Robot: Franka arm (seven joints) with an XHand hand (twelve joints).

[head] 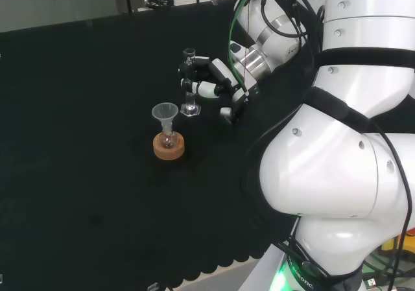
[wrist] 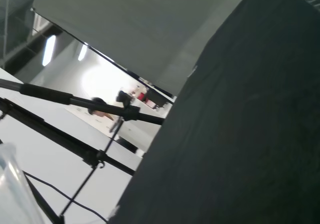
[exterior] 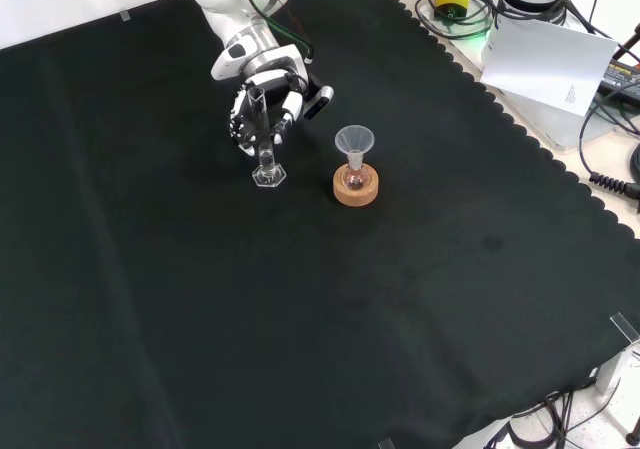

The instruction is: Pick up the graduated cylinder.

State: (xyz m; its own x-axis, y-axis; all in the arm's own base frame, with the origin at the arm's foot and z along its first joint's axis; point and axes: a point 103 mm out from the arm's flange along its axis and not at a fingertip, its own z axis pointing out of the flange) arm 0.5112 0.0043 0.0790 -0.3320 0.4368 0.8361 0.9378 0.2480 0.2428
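In the head view we see the arm [head: 337, 161] rising at the right and bending over toward the middle of the counter [head: 78, 174], which is draped in black cloth. The hand [head: 214, 83] reaches leftward from the wrist, its fingers [head: 194, 64] curled around the upper part of the graduated cylinder [head: 189, 90]. The cylinder stands upright, and its clear hexagonal base [head: 190, 110] sits on the cloth. Just in front of it and a little to the left, a small flask [head: 168, 137] sits in a cork ring [head: 168, 146] with a clear funnel [head: 165, 113] in its neck; it is near the cylinder but not touching it.

In the front view we see the hand [exterior: 262, 104] coming in from the top, palm side turned mostly sideways, with fingers and thumb wrapped around the cylinder's tube [exterior: 262, 129] from both sides. The cylinder's base [exterior: 268, 176] rests on the counter below the fingers. The cork ring [exterior: 356, 185] with flask and funnel [exterior: 354, 141] stands to the right of the cylinder, apart from the hand.

In the wrist view we look along the black cloth [wrist: 240, 134] toward the room beyond, with dark stand rods [wrist: 75, 102] crossing the bright background. A blurred clear edge [wrist: 12, 184] shows at one corner; we cannot tell what it belongs to.
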